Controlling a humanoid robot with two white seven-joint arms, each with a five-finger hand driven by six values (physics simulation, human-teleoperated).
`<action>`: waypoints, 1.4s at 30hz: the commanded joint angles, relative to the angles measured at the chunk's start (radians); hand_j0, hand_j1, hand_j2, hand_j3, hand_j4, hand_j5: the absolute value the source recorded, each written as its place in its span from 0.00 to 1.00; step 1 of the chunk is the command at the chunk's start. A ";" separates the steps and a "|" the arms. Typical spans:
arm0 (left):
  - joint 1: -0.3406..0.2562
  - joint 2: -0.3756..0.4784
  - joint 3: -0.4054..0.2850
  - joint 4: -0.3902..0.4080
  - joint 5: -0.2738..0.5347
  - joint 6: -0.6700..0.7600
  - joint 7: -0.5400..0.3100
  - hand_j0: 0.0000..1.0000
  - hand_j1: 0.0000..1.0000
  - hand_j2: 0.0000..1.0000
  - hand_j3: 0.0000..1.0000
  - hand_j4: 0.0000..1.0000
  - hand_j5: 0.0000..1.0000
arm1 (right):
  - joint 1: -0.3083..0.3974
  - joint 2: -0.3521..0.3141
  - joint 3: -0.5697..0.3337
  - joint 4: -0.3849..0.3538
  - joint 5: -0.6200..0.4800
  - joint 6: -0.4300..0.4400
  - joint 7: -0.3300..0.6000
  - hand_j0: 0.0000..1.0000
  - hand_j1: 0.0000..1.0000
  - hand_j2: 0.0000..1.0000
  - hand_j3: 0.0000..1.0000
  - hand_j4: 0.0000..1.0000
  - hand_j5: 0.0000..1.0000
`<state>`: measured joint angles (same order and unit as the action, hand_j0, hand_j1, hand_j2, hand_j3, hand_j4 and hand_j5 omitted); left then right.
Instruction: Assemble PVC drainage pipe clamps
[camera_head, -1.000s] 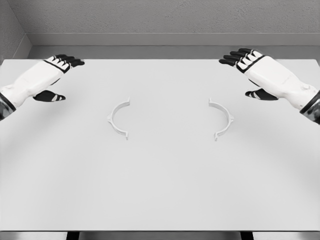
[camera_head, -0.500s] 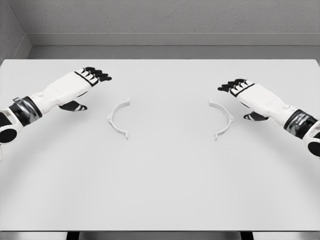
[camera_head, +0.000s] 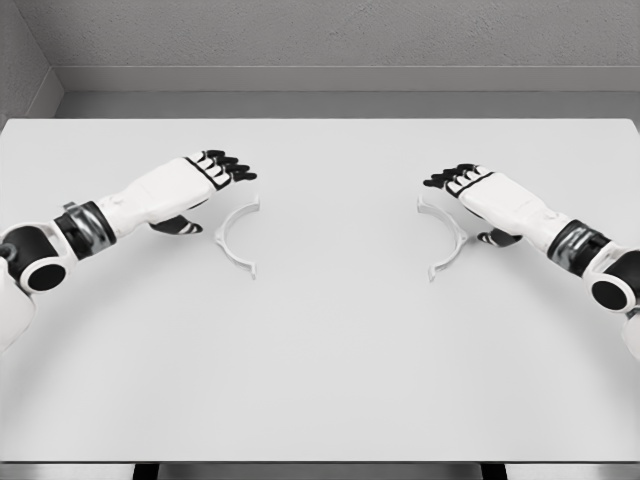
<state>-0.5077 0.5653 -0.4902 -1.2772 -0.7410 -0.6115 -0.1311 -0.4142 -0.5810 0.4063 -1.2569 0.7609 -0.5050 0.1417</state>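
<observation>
Now both arms have swung inward; the left hand (camera_head: 195, 180) hovers just beside the left clamp half (camera_head: 236, 236), the right hand (camera_head: 490, 195) seemingly over the right clamp half (camera_head: 446, 238); fingers extended, holding nothing; both halves lie well apart on the table (camera_head: 320, 380); grasping looks imminent.

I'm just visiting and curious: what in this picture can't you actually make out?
- Head view: the right hand covers part of the right clamp half, so contact cannot be told.
- Head view: whether the left hand touches the left clamp half is unclear from this angle.
- Head view: both arms are cut off by the picture's side edges.
- Head view: the clamp halves' end tabs are too small to show holes.
</observation>
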 joint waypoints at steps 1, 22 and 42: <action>0.000 -0.004 -0.004 0.006 0.005 0.001 0.001 1.00 1.00 1.00 1.00 1.00 1.00 | 0.000 0.009 0.002 0.004 0.003 0.000 0.001 1.00 1.00 1.00 1.00 1.00 1.00; -0.015 -0.076 -0.004 0.084 -0.003 0.001 -0.027 1.00 1.00 1.00 1.00 1.00 1.00 | -0.006 0.010 0.008 -0.038 0.000 -0.001 0.012 1.00 1.00 1.00 1.00 1.00 1.00; -0.014 -0.111 -0.008 0.081 -0.004 0.001 -0.041 1.00 1.00 1.00 1.00 1.00 1.00 | -0.009 0.035 0.025 -0.050 0.002 0.003 0.015 1.00 1.00 1.00 1.00 1.00 1.00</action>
<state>-0.5231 0.4558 -0.4980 -1.1952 -0.7524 -0.6116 -0.1668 -0.4234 -0.5477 0.4273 -1.3007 0.7679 -0.5029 0.1563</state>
